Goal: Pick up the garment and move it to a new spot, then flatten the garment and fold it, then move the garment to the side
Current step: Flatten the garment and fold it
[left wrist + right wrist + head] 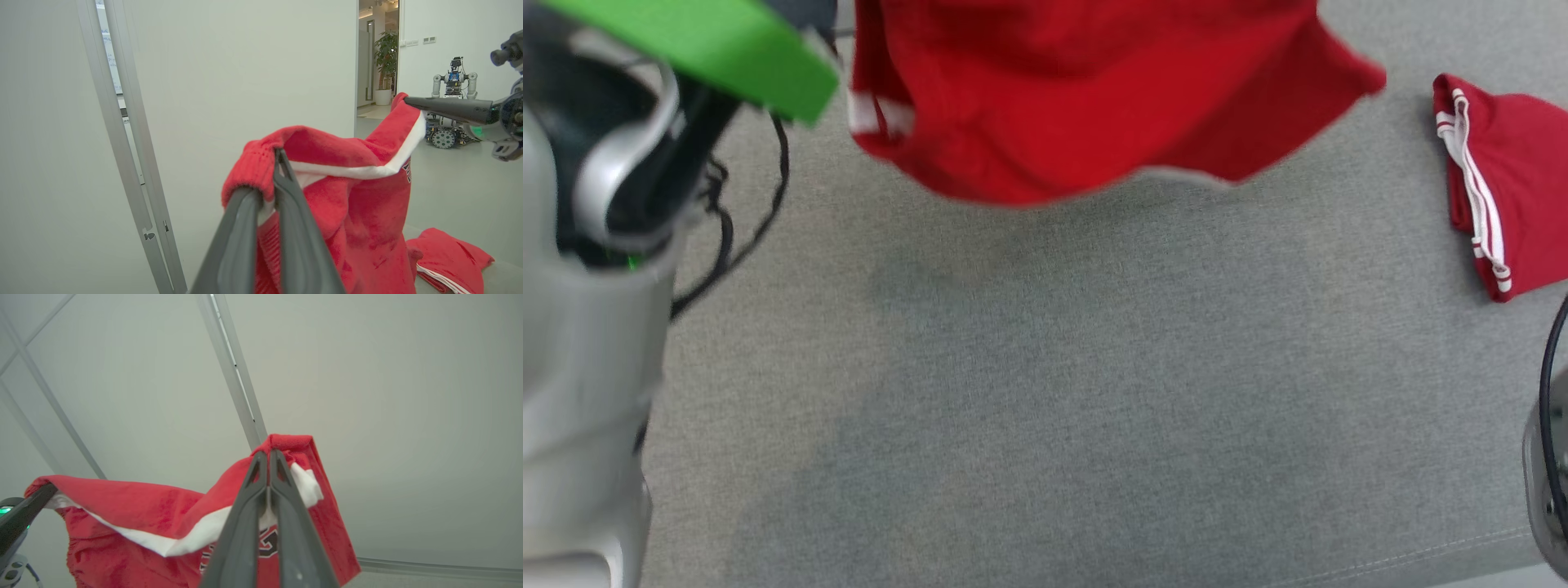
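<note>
Right pincer (269,455) pinches red garment (135,506); black lettering (269,546) unreadable.

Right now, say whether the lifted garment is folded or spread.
Spread: garment hangs stretched between left gripper and right gripper, both shut on it.

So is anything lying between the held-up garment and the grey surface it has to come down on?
Nothing visible. The grey surface beneath the garment is bare; a second, folded red garment lies apart, off to the right.
</note>
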